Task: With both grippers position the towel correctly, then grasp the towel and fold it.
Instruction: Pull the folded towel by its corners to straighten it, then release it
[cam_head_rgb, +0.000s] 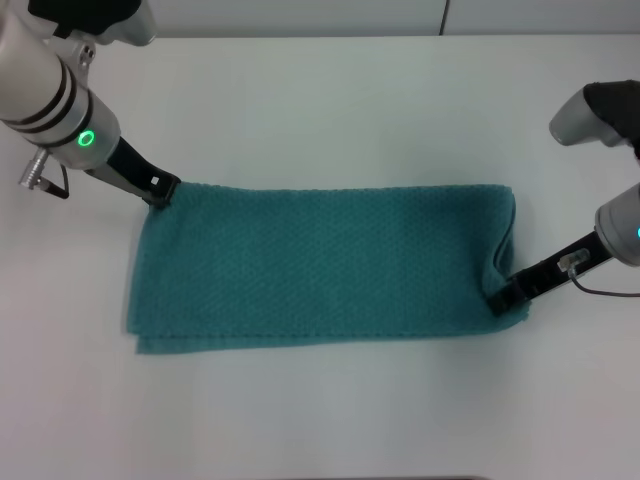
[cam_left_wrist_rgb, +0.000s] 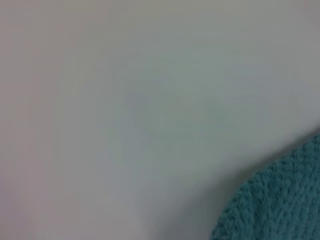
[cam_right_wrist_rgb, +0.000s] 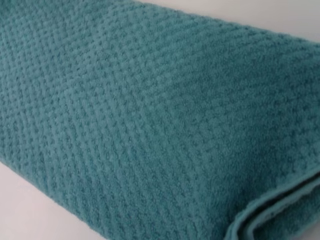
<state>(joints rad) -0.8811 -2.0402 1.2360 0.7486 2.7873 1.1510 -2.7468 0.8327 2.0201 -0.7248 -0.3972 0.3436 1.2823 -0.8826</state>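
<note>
The towel (cam_head_rgb: 320, 265) lay layered mid-frame on the table (cam_head_rgb: 330, 110). Left hand (cam_head_rgb: 162, 190) at its upper-left corner, right hand (cam_head_rgb: 500, 298) lower right; the right pinched the cloth, whether the left did I cannot tell. Another fold likely remained.

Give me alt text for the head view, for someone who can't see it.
A teal towel, folded in layers, lies flat on a white table. The left gripper touches its far left corner and the right gripper its near right corner.

Teal waffle-textured towel (cam_right_wrist_rgb: 150, 120) fills view, layered edge at corner, on white table (cam_right_wrist_rgb: 30, 210).
</note>
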